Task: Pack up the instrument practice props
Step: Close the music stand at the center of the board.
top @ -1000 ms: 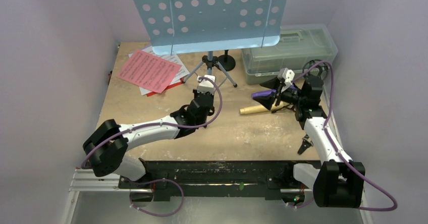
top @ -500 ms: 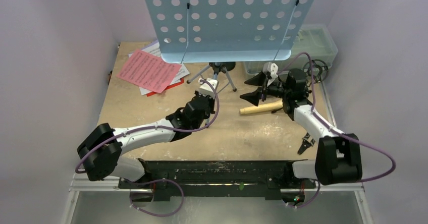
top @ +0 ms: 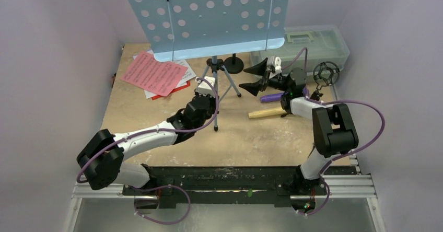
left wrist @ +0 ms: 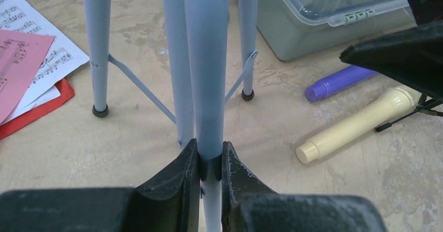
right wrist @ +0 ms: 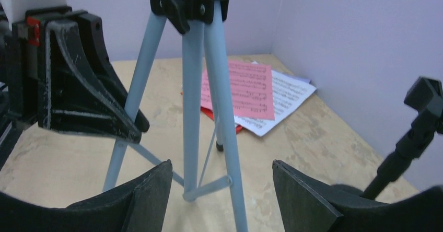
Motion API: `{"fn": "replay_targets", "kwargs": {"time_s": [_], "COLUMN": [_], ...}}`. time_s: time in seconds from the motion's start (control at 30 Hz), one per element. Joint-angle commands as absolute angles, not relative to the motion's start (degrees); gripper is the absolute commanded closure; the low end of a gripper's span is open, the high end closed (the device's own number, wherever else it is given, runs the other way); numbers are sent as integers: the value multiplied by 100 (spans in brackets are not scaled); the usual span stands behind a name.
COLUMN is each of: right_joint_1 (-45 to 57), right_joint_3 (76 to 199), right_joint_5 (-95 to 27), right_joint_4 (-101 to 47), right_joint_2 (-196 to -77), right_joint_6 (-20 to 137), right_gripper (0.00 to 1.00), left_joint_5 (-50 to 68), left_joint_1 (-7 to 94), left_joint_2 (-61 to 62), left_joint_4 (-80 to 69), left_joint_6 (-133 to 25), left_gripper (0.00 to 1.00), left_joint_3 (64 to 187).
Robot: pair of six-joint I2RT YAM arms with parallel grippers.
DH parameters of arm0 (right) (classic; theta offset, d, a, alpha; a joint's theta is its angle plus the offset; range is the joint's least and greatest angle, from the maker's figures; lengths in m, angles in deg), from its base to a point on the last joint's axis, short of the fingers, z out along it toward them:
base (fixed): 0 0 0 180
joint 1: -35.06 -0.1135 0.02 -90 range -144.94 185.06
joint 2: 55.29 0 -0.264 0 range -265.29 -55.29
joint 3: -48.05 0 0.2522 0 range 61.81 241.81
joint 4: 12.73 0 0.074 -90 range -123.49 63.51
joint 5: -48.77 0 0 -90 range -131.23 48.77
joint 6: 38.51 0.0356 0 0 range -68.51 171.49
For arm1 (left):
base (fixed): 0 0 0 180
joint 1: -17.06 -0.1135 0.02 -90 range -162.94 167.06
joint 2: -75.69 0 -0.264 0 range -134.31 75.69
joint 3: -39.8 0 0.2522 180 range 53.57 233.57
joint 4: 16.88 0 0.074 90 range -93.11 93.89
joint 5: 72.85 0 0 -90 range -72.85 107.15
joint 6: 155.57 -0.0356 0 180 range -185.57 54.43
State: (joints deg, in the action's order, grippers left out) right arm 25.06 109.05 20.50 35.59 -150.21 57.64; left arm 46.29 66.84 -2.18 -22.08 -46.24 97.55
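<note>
Top external view: the light-blue perforated music rest (top: pixel 203 18) stands on its thin tripod legs at the back middle of the pale wooden desk (top: pixel 245 138), its panel looming over the scene. Your left fingers (left wrist: pixel 230 164) are closed tight on the near tripod leg, low on the tube, as the left wrist view shows. The two far feet rest on the desk. Your right fingers (right wrist: pixel 149 193) stand spread wide and hold nothing. They face the tripod from its right, with the legs framed between them but not touched. Left of the tripod lies the printed sheet music (top: pixel 154 74), a pink page uppermost, over the red folder (left wrist: pixel 42 104). To the right, the purple plastic microphone (top: pixel 272 97) and the cream plastic microphone (top: pixel 264 113) lie near each other on the desk, apart. One black mic holder with a round base (top: pixel 233 64) stands just behind the tripod. A second black mic holder with a ring cage (top: pixel 326 74) sits just beside the translucent grey-green plastic box (top: pixel 313 38) at the back right corner.
</note>
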Motion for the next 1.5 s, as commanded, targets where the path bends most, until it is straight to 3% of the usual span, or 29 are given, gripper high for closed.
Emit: {"fn": "replay_targets", "kwargs": {"time_s": [0.0, 0.37, 0.57, 0.73, 0.9, 1.17, 1.47], "right_joint_1": [2241, 1744, 1637, 1485, 1370, 1365, 1360], "right_joint_3": [11508, 12277, 12413, 12626, 12674, 11944, 11333], "right_joint_5": [2118, 1837, 1909, 1950, 2028, 2118, 1701], "right_joint_4": [4474, 3122, 2315, 1957, 1982, 4958, 5154], "right_joint_2": [-15246, -15781, -15795, -15798, -15792, -15479, -15128], "right_joint_6": [6173, 5697, 4982, 4785, 4961, 7260, 7188], "right_gripper": [27, 39, 62, 72, 100, 100, 100], "left_joint_5": [4386, 4195, 4150, 4053, 3967, 3844, 3476], "left_joint_1": [6682, 6671, 6670, 6666, 6668, 6667, 6666], "left_joint_2": [186, 116, 151, 219, 293, 492, 506], "left_joint_4": [-3167, -3098, -3036, -2949, -2852, -2914, -3478], "left_joint_6": [-4442, -4445, -4486, -4562, -4597, -4664, -4712], "left_gripper": [100, 100, 100, 100, 100, 100, 100], "left_joint_3": [9858, 9965, 10040, 10138, 10232, 10257, 9914]}}
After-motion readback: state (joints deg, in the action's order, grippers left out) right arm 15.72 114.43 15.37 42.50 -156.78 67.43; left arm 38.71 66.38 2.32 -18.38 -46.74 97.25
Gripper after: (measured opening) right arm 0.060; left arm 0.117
